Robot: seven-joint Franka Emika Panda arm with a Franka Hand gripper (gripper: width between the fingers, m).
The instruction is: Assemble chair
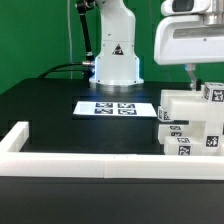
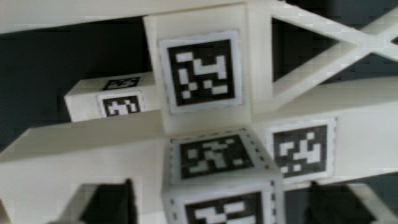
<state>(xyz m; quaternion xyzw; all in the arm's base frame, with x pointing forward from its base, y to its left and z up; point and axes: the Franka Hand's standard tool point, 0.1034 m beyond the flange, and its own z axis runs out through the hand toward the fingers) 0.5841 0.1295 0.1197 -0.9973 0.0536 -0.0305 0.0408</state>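
Observation:
The chair pieces (image 1: pixel 190 122) are chunky white blocks with black-and-white tags, clustered on the black table at the exterior view's right. My gripper (image 1: pixel 196 80) hangs straight above them, its fingers reaching down to the topmost piece. In the wrist view the pieces fill the picture: a tall tagged block (image 2: pixel 201 70), slanted white bars (image 2: pixel 320 70) and a small tagged block (image 2: pixel 118 100) behind. My gripper (image 2: pixel 217 206) straddles a tagged white block (image 2: pixel 222 205). A dark finger (image 2: pixel 111 205) stands on each side of it, and a narrow gap shows on both sides. The jaws are open.
The marker board (image 1: pixel 118 107) lies flat in front of the robot base (image 1: pixel 116 60). A long white border rail (image 1: pixel 70 152) runs along the front and turns back at the exterior view's left. Black cables trail behind the base.

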